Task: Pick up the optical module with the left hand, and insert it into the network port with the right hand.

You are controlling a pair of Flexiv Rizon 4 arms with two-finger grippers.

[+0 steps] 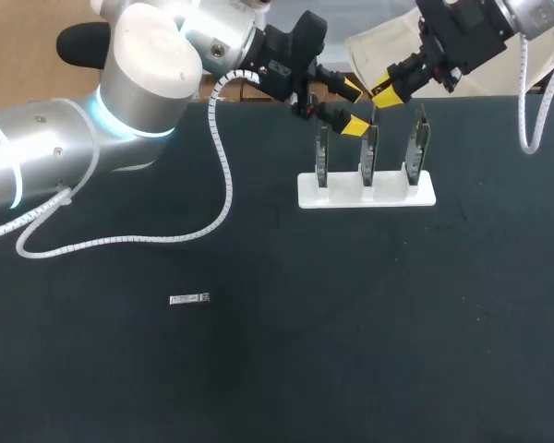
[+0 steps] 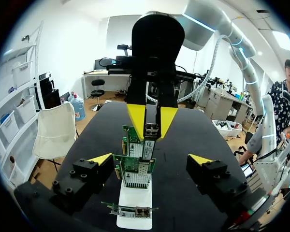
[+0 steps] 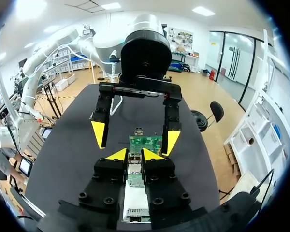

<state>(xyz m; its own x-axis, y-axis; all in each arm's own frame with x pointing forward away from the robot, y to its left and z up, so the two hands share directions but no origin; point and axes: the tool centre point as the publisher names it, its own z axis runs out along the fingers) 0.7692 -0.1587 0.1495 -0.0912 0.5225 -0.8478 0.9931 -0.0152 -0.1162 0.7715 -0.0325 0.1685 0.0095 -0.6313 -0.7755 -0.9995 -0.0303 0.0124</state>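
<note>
My right gripper point(image 1: 388, 92) hangs over the middle one of three green network cards point(image 1: 370, 152) that stand in a white holder point(image 1: 367, 191). It is shut on a small metal optical module point(image 2: 151, 129), held end-down just above that card's port edge. In the right wrist view the module point(image 3: 133, 157) shows pinched between the right gripper's point(image 3: 133, 155) yellow tips. My left gripper point(image 1: 353, 108) faces it from the other side of the cards, wide open and holding nothing. In its own view the left gripper point(image 2: 150, 162) straddles the row of cards point(image 2: 135, 169).
A second small silver module point(image 1: 189, 298) lies flat on the dark table, well to the front left of the holder. The left arm's white coiled cable point(image 1: 223, 185) drapes over the table behind it.
</note>
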